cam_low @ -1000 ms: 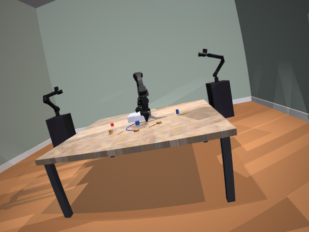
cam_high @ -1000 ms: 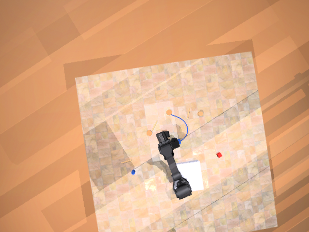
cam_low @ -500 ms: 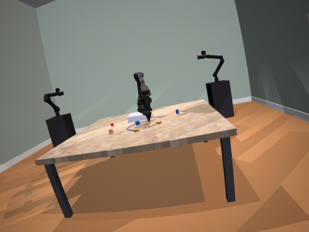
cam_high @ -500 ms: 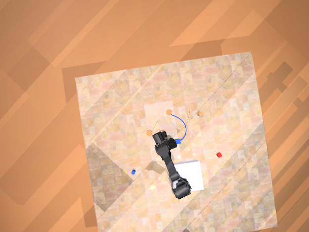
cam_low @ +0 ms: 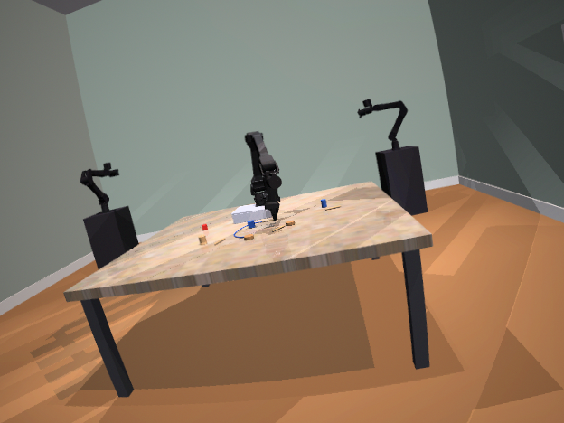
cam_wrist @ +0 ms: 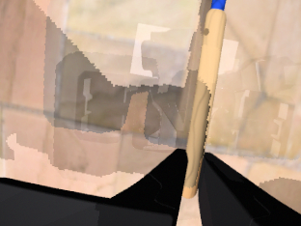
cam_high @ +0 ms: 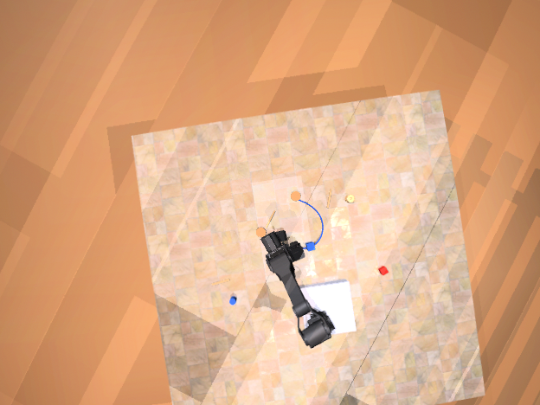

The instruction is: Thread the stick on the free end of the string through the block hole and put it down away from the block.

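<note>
My gripper (cam_low: 274, 219) (cam_wrist: 192, 159) is shut on the light wooden stick (cam_wrist: 212, 53), low over the table; I cannot tell the exact height. The blue string (cam_high: 322, 226) (cam_low: 235, 233) (cam_wrist: 218, 4) is on the stick's far end. The blue block (cam_high: 310, 246) (cam_low: 251, 223) sits on the table beside the gripper, outside the wrist view. The string curves from the round wooden button (cam_high: 295, 196) (cam_low: 249, 237) to one side of the block, and a short blue piece shows on the other side, towards the gripper. The hole itself is not visible.
A second button (cam_high: 260, 232) and loose stick (cam_high: 271, 218) lie near the gripper. Another stick (cam_high: 330, 198) lies by a wooden cylinder (cam_high: 350, 198). A blue cylinder (cam_high: 233, 300), third loose stick (cam_high: 221, 281), red cube (cam_high: 383, 270) and white box (cam_high: 337, 305) are farther out.
</note>
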Robot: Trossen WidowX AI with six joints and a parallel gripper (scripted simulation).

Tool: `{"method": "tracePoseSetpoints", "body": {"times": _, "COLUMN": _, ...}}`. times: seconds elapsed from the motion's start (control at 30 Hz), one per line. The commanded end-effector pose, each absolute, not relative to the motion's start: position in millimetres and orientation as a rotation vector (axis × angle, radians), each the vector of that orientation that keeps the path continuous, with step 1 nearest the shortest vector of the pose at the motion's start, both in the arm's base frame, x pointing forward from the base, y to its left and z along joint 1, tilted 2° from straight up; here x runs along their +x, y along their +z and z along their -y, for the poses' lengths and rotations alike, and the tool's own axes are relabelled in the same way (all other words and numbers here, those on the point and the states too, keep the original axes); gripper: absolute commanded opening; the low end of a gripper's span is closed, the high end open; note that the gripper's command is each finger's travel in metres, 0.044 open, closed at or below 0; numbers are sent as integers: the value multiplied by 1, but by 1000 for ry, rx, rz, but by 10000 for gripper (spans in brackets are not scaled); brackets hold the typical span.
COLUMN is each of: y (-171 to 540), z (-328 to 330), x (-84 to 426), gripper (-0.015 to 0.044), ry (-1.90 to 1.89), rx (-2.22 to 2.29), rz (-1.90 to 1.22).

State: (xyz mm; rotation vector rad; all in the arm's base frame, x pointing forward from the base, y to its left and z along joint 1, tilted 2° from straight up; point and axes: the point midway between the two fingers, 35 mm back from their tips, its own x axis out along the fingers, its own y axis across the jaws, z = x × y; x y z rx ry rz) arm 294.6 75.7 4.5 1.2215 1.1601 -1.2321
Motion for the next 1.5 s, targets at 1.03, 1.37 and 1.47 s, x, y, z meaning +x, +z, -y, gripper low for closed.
{"method": "tracePoseSetpoints", "body": {"times": 1.03, "y": 72, "z": -88, "x": 297, "gripper": 236, "ry": -1217, "rx": 1234, "rz": -1151}}
{"method": "tracePoseSetpoints", "body": {"times": 1.37, "y": 100, "z": -86, "x": 296, "gripper": 440, "ry": -1221, "rx": 1231, "rz": -1153}}
{"method": "tracePoseSetpoints", "body": {"times": 1.47, "y": 100, "z": -86, "x": 296, "gripper": 440, "ry": -1221, "rx": 1231, "rz": -1153}}
